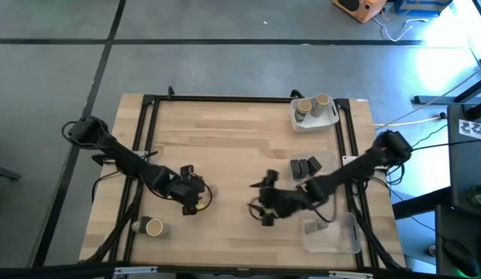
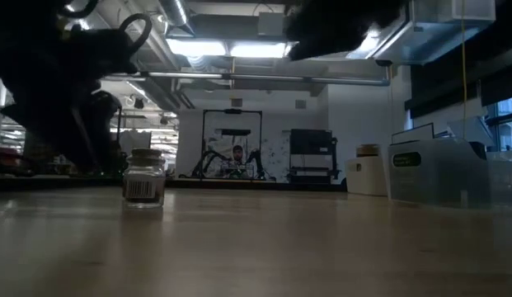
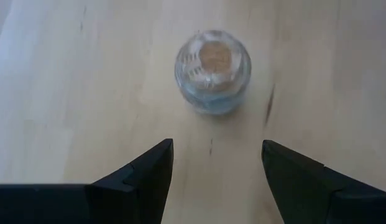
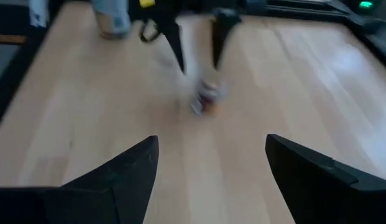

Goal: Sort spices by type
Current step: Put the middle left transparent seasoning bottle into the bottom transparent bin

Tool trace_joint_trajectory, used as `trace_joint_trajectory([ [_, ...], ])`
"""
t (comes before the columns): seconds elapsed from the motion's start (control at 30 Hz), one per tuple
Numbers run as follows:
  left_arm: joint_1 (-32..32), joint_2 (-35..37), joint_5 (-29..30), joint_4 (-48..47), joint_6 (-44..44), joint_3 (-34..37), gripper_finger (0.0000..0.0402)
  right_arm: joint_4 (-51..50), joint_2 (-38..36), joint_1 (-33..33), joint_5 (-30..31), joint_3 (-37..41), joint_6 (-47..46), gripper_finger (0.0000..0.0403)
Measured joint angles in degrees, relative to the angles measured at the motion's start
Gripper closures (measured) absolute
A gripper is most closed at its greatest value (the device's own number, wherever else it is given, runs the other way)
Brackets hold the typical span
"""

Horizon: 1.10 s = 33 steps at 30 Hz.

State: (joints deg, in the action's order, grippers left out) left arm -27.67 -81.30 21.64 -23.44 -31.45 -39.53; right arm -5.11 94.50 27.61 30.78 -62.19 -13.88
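**A:** Where did the jar sit against the left jaws (image 3: 212, 163)?

**B:** A small tan-topped jar (image 3: 212, 72) stood upright on the worktop (image 1: 232, 147), its long axis vertical, just ahead of the wide-open, empty fingers and clear of both. From overhead, those jaws hung at about nine o'clock of the worktop's middle.

**A:** And the right jaws (image 4: 208, 157)?

**B:** Also spread wide, holding nothing, at about five o'clock, facing the left ones across that jar.

**A:** The containers?

**B:** A white tray (image 1: 300, 122) at one o'clock carried two tan-topped jars (image 1: 311, 104). Dark blocky spices (image 1: 304, 166) lay in a clear container at three o'clock. A clear tray (image 1: 342, 239) sat at five o'clock; I couldn't tell its contents. Another tan-topped jar (image 1: 153, 227) stood at seven o'clock.
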Motion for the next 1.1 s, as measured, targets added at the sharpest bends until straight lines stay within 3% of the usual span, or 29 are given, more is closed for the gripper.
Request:
trace_joint_trajectory([
  [0.23, -0.12, -0.31, 4.25, 14.81, 3.99, 6.21, 0.0173, 19.10, 8.16, -7.05, -15.37, -0.04, 8.55, 0.0107],
  [0.37, 0.31, -0.28, 4.55, 21.69, 6.23, 9.80, 0.0173, 27.57, 13.12, -10.26, -19.47, -0.04, 9.29, 0.0107],
  [0.6, 1.95, -2.00, 4.67, 34.08, 8.06, 15.50, 0.0174, 35.99, 19.96, -14.75, -20.96, -0.42, 9.28, 0.0107],
  [0.9, 2.61, -8.91, 4.47, 47.45, 12.67, 15.96, 0.0218, 35.78, 25.96, -17.68, -24.38, -5.14, 9.37, 0.0107],
  [1.1, 2.81, -10.59, 4.82, 50.07, 11.82, 15.81, 0.0219, 35.00, 27.46, -17.94, -24.43, -6.36, 9.47, 0.0107],
])
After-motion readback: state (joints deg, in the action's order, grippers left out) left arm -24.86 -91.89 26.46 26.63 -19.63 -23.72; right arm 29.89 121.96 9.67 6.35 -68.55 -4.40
